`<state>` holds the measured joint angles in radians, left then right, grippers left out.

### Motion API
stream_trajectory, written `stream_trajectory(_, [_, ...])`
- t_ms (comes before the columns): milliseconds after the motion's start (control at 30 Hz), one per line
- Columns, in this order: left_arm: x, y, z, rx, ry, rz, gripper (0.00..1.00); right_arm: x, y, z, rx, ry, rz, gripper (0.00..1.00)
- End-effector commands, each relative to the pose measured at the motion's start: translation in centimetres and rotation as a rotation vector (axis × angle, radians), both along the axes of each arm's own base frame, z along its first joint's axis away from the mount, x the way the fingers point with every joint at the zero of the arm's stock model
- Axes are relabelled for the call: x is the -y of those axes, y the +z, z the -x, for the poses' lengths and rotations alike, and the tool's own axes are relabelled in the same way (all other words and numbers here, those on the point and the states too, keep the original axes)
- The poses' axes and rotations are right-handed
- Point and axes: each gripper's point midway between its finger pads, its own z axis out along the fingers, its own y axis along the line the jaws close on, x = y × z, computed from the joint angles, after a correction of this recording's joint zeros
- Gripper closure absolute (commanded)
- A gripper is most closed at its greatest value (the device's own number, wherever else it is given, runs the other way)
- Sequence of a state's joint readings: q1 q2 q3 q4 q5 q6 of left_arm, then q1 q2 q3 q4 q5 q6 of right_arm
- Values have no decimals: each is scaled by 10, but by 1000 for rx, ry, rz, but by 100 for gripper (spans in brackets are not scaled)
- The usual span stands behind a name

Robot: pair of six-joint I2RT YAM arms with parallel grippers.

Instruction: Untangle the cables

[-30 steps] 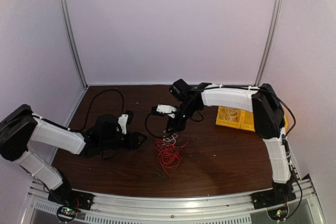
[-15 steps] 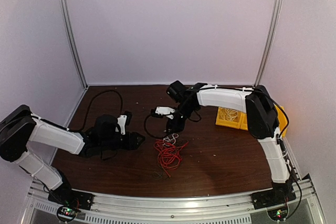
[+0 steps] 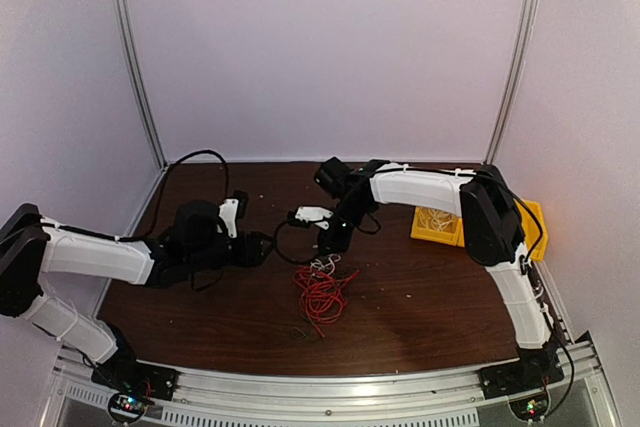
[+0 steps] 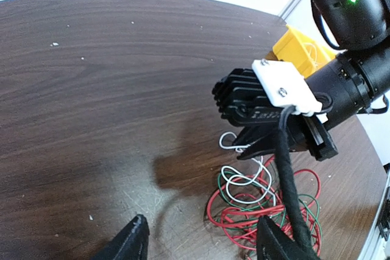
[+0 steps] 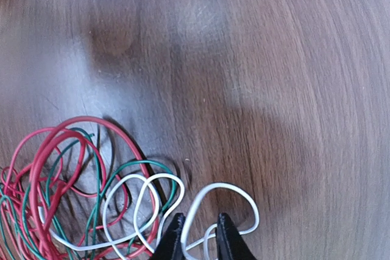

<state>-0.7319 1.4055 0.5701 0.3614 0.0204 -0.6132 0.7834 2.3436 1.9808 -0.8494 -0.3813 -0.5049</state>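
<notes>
The cables lie tangled at the middle of the table: a red cable [image 3: 320, 292] in loose coils, a thin white cable [image 3: 326, 265] on its far edge, and green strands [image 5: 152, 162] woven through. My right gripper [image 3: 326, 247] points down at the far side of the tangle. In the right wrist view its tips [image 5: 199, 235] stand a narrow gap apart, with two strands of the white cable [image 5: 222, 185] between them, beside the red cable [image 5: 91, 120]. My left gripper [image 3: 262, 247] hovers left of the tangle, jaws wide and empty [image 4: 204, 238], facing the red cable [image 4: 250, 212] and the white cable [image 4: 223, 178].
A yellow bin [image 3: 450, 224] holding pale wire sits at the right, behind the right arm, also in the left wrist view [image 4: 298, 44]. The right arm's own thick black cable [image 4: 286, 181] hangs across the tangle in the left wrist view. White walls enclose the table.
The left arm has raised its gripper slightly. The right gripper has moved down slightly over the white cable.
</notes>
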Motion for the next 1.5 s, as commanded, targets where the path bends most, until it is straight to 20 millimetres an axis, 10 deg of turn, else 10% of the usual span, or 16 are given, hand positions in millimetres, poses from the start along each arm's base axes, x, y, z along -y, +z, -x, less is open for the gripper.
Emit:
stream_trajectory(0, [-9, 22, -12, 65, 64, 3, 38, -1, 6, -7, 37, -42, 16, 91])
stream_trajectory(167, [-5, 22, -6, 68, 37, 61, 38, -4, 37, -13, 79, -64, -26, 100])
stream_trajectory(633, [69, 56, 3, 217, -277, 234, 38, -15, 201, 0, 225, -79, -369, 100])
stream_trajectory(933, [116, 79, 6, 305, -382, 371, 38, -15, 196, 4, 203, -80, -366, 100])
stream_trajectory(1467, [99, 87, -11, 329, -241, 360, 56, 2, 196, 2, 242, -139, -347, 100])
